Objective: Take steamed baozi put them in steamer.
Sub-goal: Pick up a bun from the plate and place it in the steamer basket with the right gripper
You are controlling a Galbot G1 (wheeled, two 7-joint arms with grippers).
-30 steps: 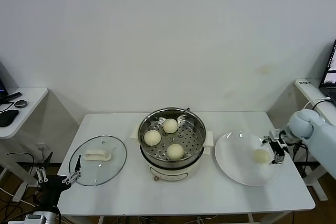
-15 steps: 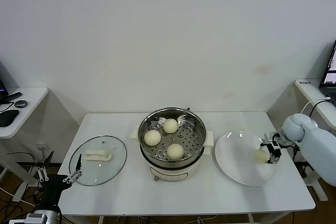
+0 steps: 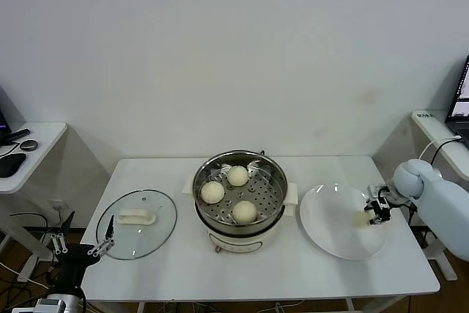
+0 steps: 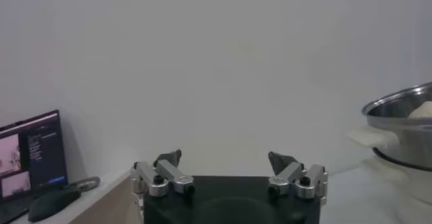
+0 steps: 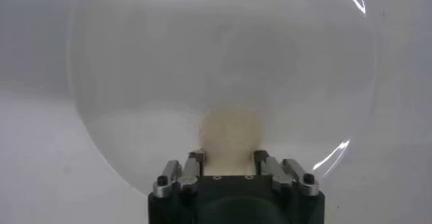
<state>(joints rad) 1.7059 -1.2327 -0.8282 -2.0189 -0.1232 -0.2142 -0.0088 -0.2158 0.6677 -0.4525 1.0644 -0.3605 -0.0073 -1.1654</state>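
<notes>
**Right gripper clamps the last bun on the plate**

Over the last second the right gripper (image 3: 376,211) has gone from spread to clenched on the fourth small round cream-white steamed bun (image 5: 230,135), which sits on the flat white plate (image 3: 330,225) just to the right of the round shiny steel steamer (image 3: 272,203). That grasp suggests the lift toward the steamer comes next.

Three matching buns (image 3: 244,212) already rest on the steamer's perforated tray. The held bun is near-spherical, so it has no clear long axis or facing.

The left gripper (image 4: 229,173) hangs released, high at the table's left edge, beyond the round glass lid (image 3: 137,223) left of the steamer.
</notes>
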